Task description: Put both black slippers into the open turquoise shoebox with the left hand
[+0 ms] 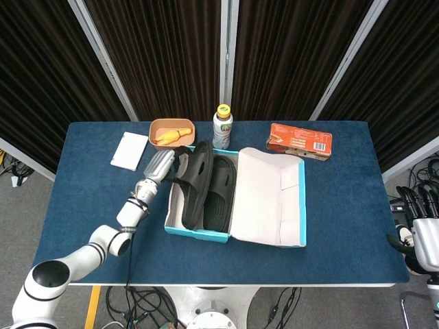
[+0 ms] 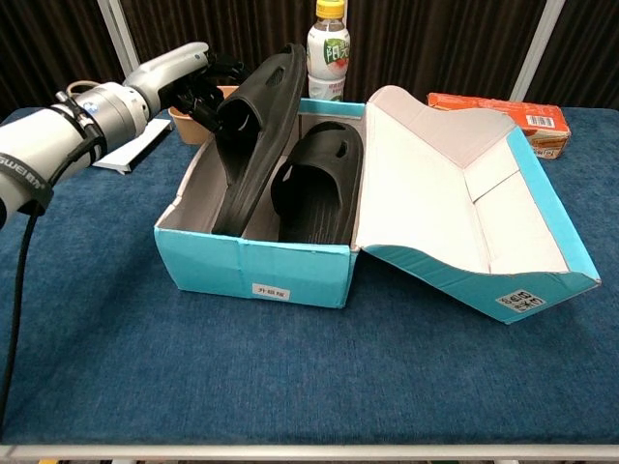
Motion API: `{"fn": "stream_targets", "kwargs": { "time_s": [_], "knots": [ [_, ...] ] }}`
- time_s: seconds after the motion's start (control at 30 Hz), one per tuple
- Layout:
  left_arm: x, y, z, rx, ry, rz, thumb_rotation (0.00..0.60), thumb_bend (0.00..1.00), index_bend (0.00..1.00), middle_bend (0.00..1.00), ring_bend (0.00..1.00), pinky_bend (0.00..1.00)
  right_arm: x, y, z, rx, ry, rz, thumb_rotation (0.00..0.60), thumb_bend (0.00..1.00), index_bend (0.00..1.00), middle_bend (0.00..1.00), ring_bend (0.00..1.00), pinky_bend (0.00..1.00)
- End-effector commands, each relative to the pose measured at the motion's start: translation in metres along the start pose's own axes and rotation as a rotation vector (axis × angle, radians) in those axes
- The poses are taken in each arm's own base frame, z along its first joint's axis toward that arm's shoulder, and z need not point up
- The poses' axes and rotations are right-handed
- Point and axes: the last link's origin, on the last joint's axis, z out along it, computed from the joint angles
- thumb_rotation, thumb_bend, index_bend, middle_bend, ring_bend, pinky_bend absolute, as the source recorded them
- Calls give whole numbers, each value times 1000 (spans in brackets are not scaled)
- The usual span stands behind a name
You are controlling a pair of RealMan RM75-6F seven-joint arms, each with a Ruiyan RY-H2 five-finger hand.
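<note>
1. Dark pleated curtains with grey posts behind; blue-clothed table, grey floor and cables around it.
2. Turquoise shoebox sits mid-table, lid flipped open to the right and resting on the cloth.
3. Flat slipper lies sole-down in the box's right half, long axis front to back.
4. Held slipper is in the left half, tipped up on edge, same long axis; near end is down inside the box, far end sticks above the rim. It leans beside the flat slipper; contact unclear.
5. Left hand reaches over the box's left wall, fingers wrapped on the raised slipper's strap area.
6. Right hand hangs off the table's right edge, well apart from everything; fingers too small to tell.
7. Behind the box: orange bowl, bottle, orange carton. White pad far left.
8. Open cloth in front and to the left of the box.
</note>
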Motion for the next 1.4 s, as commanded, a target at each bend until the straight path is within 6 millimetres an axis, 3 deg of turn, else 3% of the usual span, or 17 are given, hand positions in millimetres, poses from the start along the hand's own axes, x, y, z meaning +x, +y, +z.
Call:
{"fn": "stream_targets", "kwargs": {
  "time_s": [0.03, 0.57, 0.67, 0.8, 0.87, 1.07, 1.27, 1.4],
  "knots": [
    [-8, -2, 1, 32, -40, 3, 600, 0, 592, 589, 680, 541, 0, 0, 0, -2, 0, -1, 600, 51, 31, 99, 0, 63],
    [-23, -6, -1, 152, -113, 87, 600, 0, 569, 591, 678, 541, -1, 4, -1, -8, -4, 3, 600, 52, 31, 99, 0, 63],
    [-26, -3, -4, 143, -117, 107, 600, 0, 435, 480, 568, 541, -1, 5, -1, -9, -5, 4, 600, 52, 31, 99, 0, 63],
    [-27, 3, -8, 115, -126, 154, 600, 0, 155, 118, 142, 478, -1, 6, -1, -9, -4, 5, 600, 53, 31, 99, 0, 63],
    [-25, 4, -9, 108, -116, 174, 600, 0, 113, 29, 46, 397, -1, 6, -2, -8, -3, 7, 600, 54, 32, 99, 0, 63],
    [-13, 9, -15, 103, -127, 211, 600, 0, 70, 0, 0, 245, 0, 8, -4, -10, -2, 13, 600, 55, 31, 99, 0, 63],
    [12, 19, -26, 66, -152, 320, 600, 0, 56, 0, 0, 223, 0, 8, -5, -3, -1, 16, 600, 56, 32, 99, 0, 62],
    [31, 36, -35, 35, -153, 294, 600, 0, 92, 0, 0, 214, 1, 8, -7, -2, 2, 17, 600, 56, 31, 99, 0, 63]
  ]
}}
